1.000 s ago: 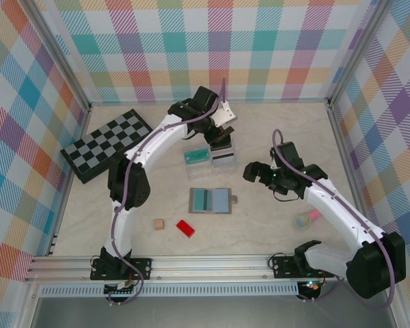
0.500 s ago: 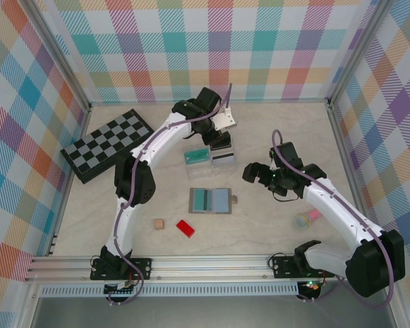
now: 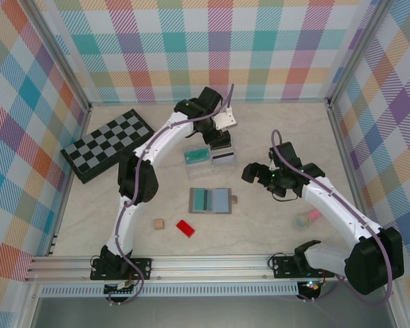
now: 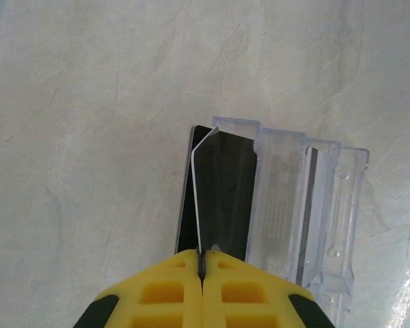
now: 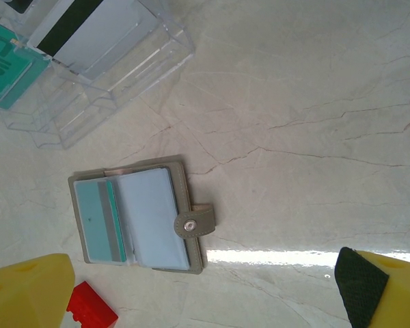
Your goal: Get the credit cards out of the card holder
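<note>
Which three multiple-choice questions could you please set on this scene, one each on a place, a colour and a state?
1. Where does the card holder lie?
A. on the table, between the clear stand and the red block
B. on top of the clear stand
C. under the red block

2. What colour is the card in the left gripper?
A. teal
B. black
C. silver

3. How does the right gripper stand?
A. shut on a card
B. shut on nothing
C. wide open, holding nothing

Answers:
1 A: the right wrist view shows it lying open on the table between the two.
2 B: the black card is pinched between the shut yellow fingers.
3 C: its fingers stand far apart with nothing gripped.
</note>
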{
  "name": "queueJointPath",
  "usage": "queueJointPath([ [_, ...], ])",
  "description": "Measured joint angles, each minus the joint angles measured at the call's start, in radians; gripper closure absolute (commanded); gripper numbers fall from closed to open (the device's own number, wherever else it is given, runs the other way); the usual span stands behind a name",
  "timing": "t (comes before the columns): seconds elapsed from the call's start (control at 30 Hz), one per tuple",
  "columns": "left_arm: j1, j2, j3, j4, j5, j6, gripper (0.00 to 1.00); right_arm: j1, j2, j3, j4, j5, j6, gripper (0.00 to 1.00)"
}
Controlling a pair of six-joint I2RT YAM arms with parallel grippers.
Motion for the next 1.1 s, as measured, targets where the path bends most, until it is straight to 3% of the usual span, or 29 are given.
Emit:
queueJointPath([
  [0.1, 0.0, 0.004, 0.01, -0.001, -0.007, -0.006, 0.8, 0.0, 0.0, 0.0, -0.001, -0.003, 0.002, 0.0],
  [0.43, 0.001, 0.005, 0.021, 0.002, -0.026, -0.044, 0.67, 0.0, 0.0, 0.0, -0.004, -0.003, 0.002, 0.0],
  [0.57, 0.001, 0.004, 0.021, 0.005, -0.024, -0.118, 0.54, 0.0, 0.002, 0.0, -0.003, -0.006, 0.002, 0.01],
  [0.63, 0.002, -0.003, 0.013, 0.013, -0.018, -0.177, 0.5, 0.0, 0.013, 0.0, -0.002, -0.017, 0.002, 0.05],
  [0.8, 0.002, -0.165, -0.198, 0.117, -0.015, -0.374, 0.39, 0.012, 0.079, 0.003, 0.018, -0.06, -0.002, 0.2],
  [1.1, 0.003, -0.537, -0.601, 0.269, -0.105, -0.764, 0.4, 0.188, 0.237, 0.086, 0.045, -0.045, 0.012, 0.37],
])
